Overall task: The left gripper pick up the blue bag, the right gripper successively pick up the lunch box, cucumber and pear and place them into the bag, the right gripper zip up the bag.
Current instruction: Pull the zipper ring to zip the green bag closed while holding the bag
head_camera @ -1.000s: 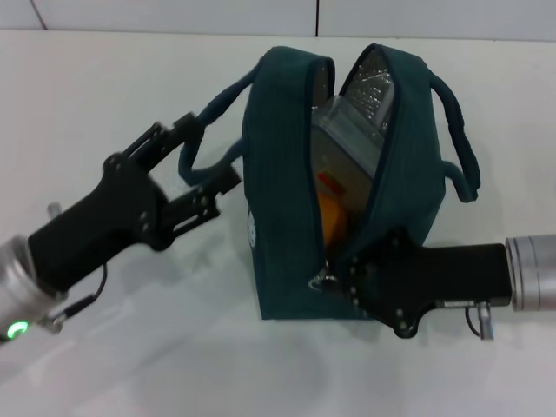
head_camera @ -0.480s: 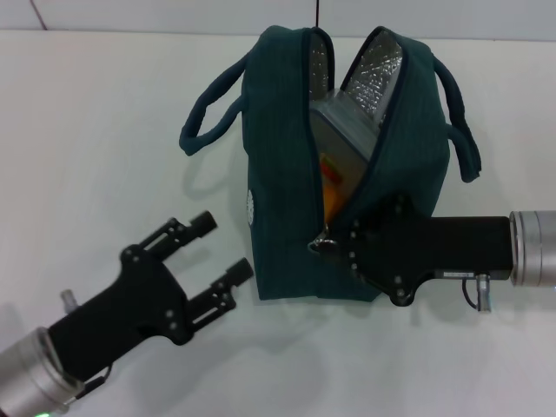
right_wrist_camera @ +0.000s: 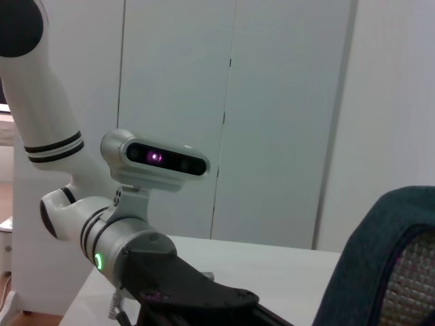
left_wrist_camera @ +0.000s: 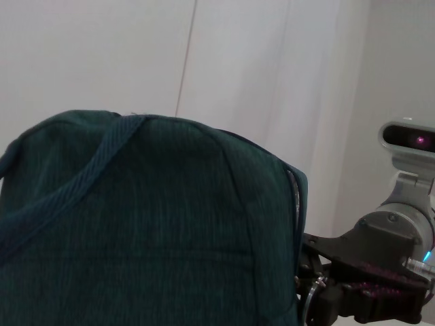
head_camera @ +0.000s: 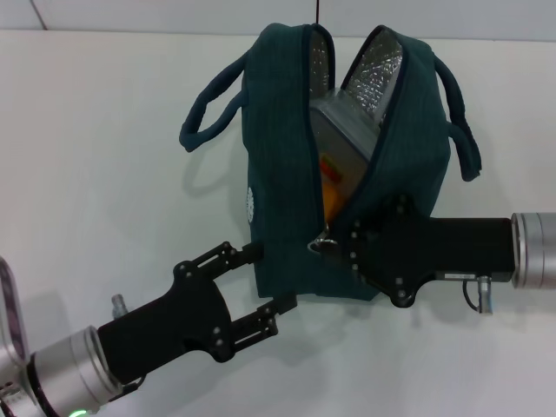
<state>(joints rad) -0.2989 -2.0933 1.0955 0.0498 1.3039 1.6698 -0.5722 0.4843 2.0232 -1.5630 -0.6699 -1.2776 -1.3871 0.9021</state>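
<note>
left claw (head_camera: 263,280) let go of the handle, dropped low, fingers apart by the bag's near end | right claw (head_camera: 334,248) pinching the zipper pull (head_camera: 322,246) | blue bag (head_camera: 282,174) on counter (head_camera: 95,156), half open, lunch box (head_camera: 343,139) inside | zipping comes next

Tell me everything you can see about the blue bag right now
The blue bag is a dark teal fabric tote standing upright on the white table, with a looped carry handle on each side. Its top zipper is mostly open, showing a silvery lining and a clear lunch box with something orange inside. The right gripper is at the zipper's near end, by the metal pull. The left gripper, fingers open, sits at the bag's near lower corner, not holding it.
</note>
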